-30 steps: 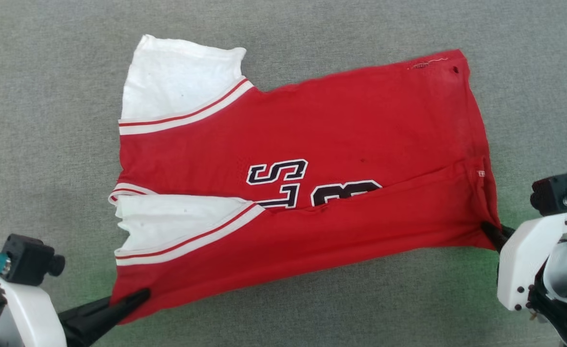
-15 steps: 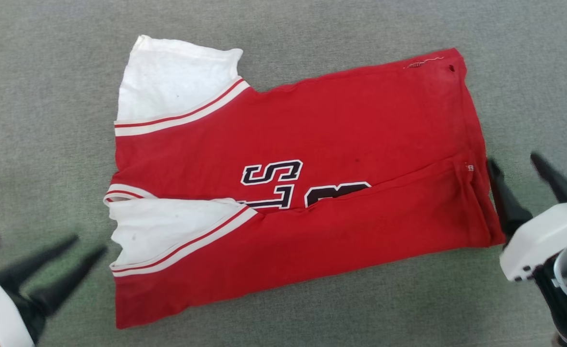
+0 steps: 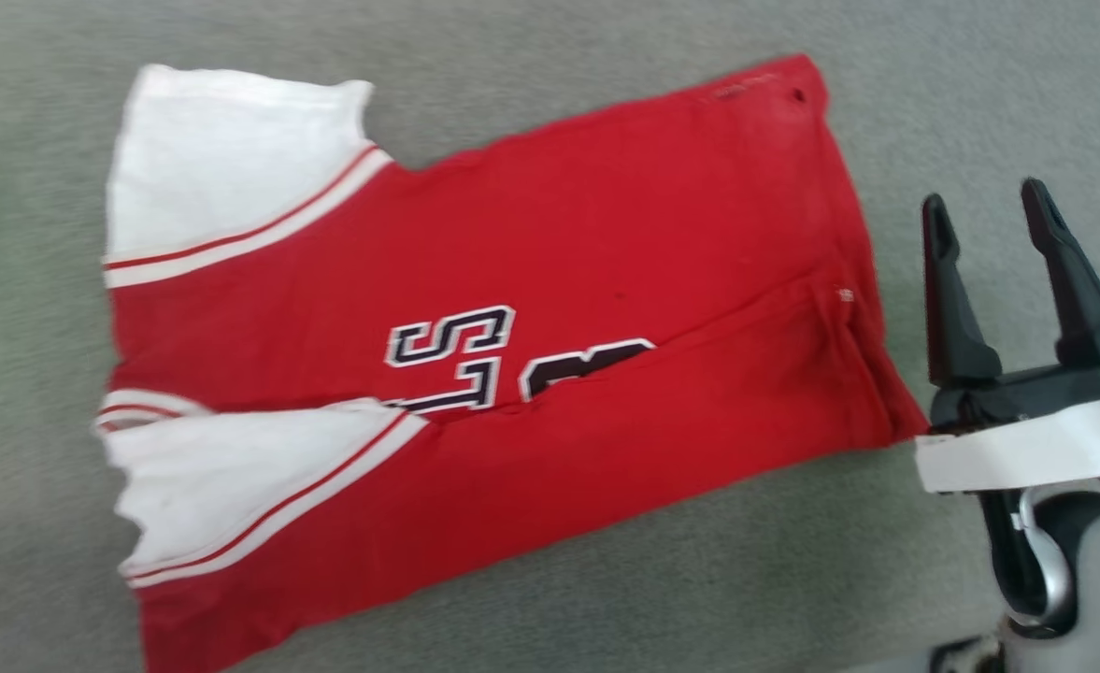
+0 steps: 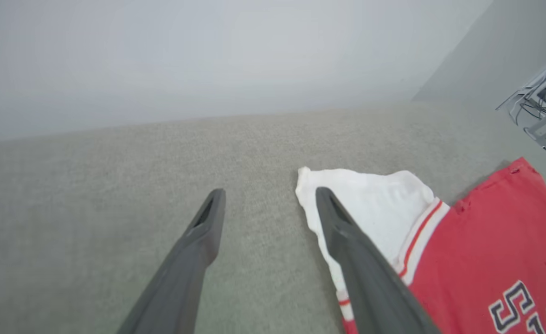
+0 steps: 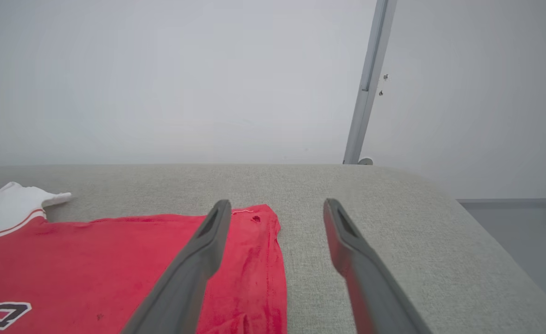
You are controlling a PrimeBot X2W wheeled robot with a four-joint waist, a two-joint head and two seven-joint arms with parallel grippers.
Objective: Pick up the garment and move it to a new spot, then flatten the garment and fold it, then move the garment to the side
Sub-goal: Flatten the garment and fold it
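The garment point(image 3: 550, 243), a red jersey T-shirt with white sleeves and black lettering, lies spread on the grey padded surface with its near long edge folded over the letters. My right gripper point(image 3: 984, 207) stands open just right of its hem, lifted clear and holding nothing; the right wrist view has the hem corner point(image 5: 259, 246) between its open fingers. My left gripper point(image 4: 268, 199) is open too, raised beside the far white sleeve point(image 4: 370, 199), nothing between its fingers.
The grey padded surface point(image 3: 606, 598) extends on all sides of the shirt. Its far edge meets a pale wall. A metal post point(image 5: 368, 83) rises behind the right end, and a rack with cables point(image 4: 542, 102) stands beyond the shirt.
Both grippers have let go of the shirt's near corners and opened, then lifted away. The folded edge now rests on the shirt. The camera has shifted, moving the shirt left in view.
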